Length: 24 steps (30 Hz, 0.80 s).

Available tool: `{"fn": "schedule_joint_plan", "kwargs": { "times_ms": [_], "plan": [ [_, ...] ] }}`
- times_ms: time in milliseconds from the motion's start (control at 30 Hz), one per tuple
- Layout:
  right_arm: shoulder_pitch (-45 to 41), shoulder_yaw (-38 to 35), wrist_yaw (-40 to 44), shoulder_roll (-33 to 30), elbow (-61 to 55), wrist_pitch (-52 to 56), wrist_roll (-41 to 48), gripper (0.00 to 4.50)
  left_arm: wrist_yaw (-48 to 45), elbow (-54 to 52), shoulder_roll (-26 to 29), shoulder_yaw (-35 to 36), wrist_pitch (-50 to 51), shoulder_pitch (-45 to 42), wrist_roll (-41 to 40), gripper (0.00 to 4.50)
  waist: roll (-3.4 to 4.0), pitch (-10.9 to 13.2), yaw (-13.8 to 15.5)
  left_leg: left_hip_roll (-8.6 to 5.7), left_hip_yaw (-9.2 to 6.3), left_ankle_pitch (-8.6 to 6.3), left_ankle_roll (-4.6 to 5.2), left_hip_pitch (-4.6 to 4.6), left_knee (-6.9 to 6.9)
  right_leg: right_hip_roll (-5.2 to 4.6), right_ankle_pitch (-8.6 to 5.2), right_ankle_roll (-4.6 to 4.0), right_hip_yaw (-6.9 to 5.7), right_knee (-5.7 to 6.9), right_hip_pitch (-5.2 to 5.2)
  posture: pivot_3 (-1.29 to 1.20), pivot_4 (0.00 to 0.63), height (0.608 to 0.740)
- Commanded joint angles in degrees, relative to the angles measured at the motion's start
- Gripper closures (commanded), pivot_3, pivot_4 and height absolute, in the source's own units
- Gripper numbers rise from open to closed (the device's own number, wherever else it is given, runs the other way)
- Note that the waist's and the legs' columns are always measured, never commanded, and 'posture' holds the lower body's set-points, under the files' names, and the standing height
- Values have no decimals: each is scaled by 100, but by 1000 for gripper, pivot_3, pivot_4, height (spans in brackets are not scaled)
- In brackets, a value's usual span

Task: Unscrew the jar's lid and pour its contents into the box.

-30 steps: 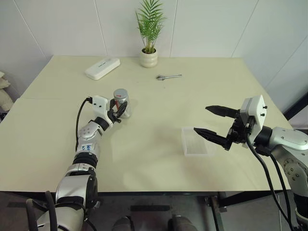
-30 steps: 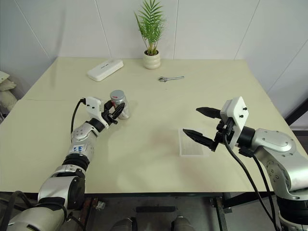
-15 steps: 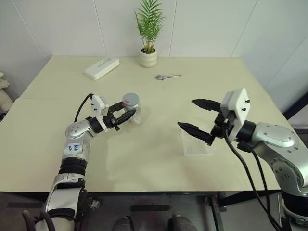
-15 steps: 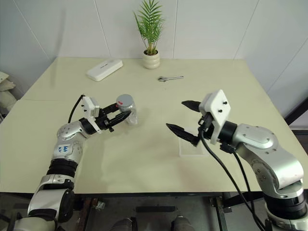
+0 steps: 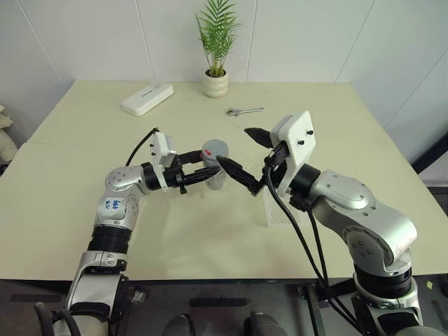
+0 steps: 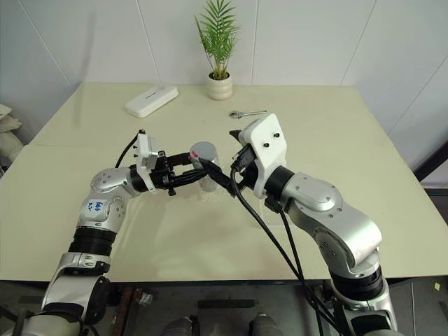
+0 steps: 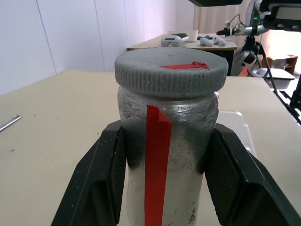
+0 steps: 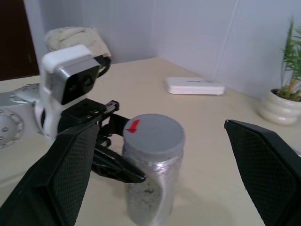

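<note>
Silver jointed arms with black cables; each end effector, left [image 5: 210,172] and right [image 5: 241,155], has black fingers behind a white camera block.

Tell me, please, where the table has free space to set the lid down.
Bare table lies at the robot's left front, and another patch between the wrench and the right edge. The centre is crowded: the left gripper holds the jar, with the right gripper and box close by.
</note>
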Motion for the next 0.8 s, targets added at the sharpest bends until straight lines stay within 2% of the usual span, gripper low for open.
{"fn": "schedule_joint_plan", "kwargs": {
  "times_ms": [33, 367, 800],
  "plan": [
    [-78, 230, -166, 187, -52, -172, -309, 0, -52, -404, -64, -41, 252, -95, -228, 2535, 0, 0, -4, 0, 0, 0, 0, 0, 0, 0, 0, 0, -1, 0, 0, 0, 150, 740],
    [29, 588, -75, 485, 300, -482, -831, 0, -234, -835, 69, -97, 754, -25, -381, 2535, 0, 0, -9, 0, 0, 0, 1, 0, -1, 1, 0, 0, 0, 0, -1, 0, 150, 740],
    [6, 522, 14, 645, 346, -371, -996, 0, -269, -908, 107, -101, 778, 4, -361, 2535, 1, 1, -9, 0, 0, -1, 2, 0, -4, 0, 0, -1, 0, -4, -1, 0, 150, 740]
  ]
}}
